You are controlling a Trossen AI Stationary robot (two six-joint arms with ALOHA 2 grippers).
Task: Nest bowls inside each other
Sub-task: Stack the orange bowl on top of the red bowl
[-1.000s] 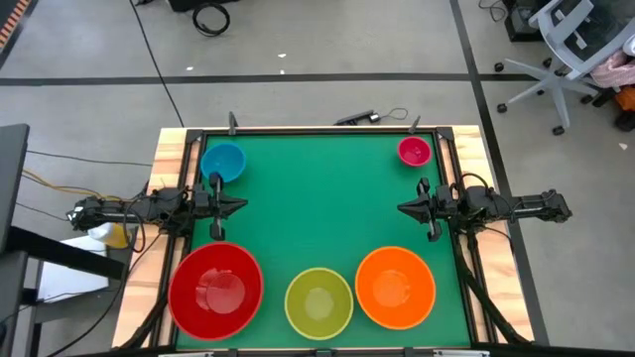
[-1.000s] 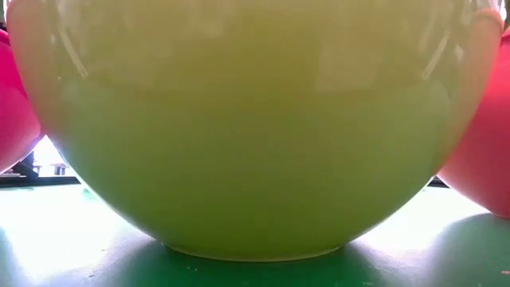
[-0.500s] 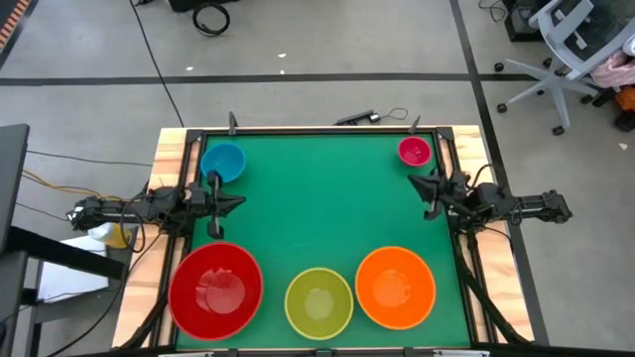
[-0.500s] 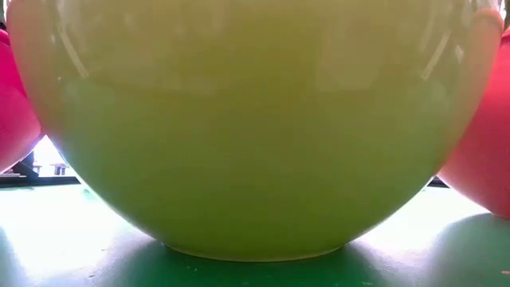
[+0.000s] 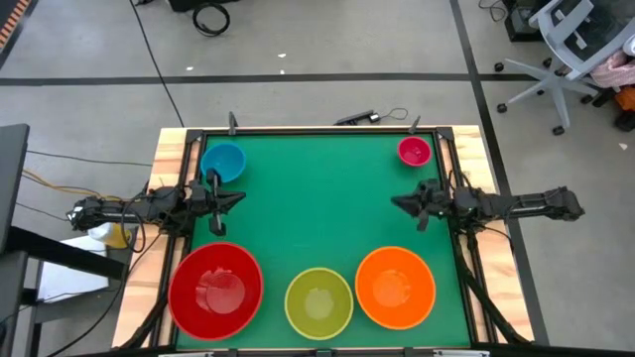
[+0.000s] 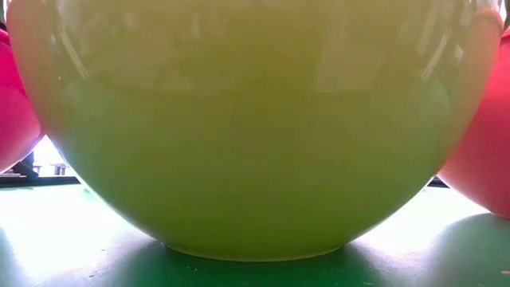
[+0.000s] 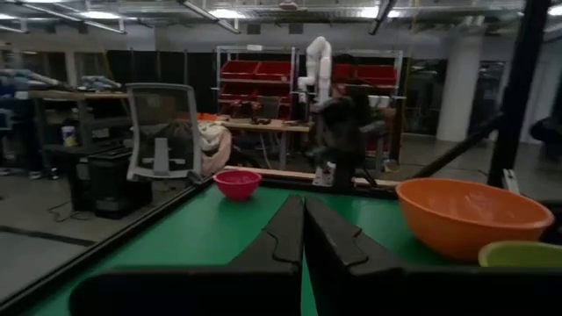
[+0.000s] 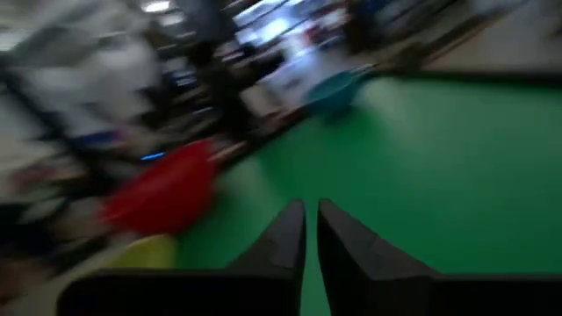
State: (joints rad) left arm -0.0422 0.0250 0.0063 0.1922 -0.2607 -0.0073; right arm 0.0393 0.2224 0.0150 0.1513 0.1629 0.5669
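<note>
Five bowls stand upright and apart on the green mat [image 5: 317, 198]. The red bowl [image 5: 215, 290], the yellow-green bowl [image 5: 318, 302] and the orange bowl [image 5: 395, 288] line the near edge. The blue bowl [image 5: 223, 163] is at the far left, the magenta bowl [image 5: 414, 151] at the far right. In the low view the yellow-green bowl [image 6: 255, 127] fills the picture, resting on its base. My left gripper [image 5: 241, 202] hovers shut at the left edge, just near of the blue bowl. My right gripper [image 5: 395, 203] hovers at the right side, its fingers [image 8: 290, 230] slightly parted, holding nothing.
Wooden rails [image 5: 169, 149] frame the mat on both sides. Cables [image 5: 372, 117] lie on the floor behind the far edge. The mat's middle lies between the two grippers. An office chair [image 5: 571, 50] stands off the table at the far right.
My right gripper swung toward the far edge and the magenta bowl, then came back toward the near side. It ended a little farther out over the mat, with its wrist rolled. The bowls have kept their places.
</note>
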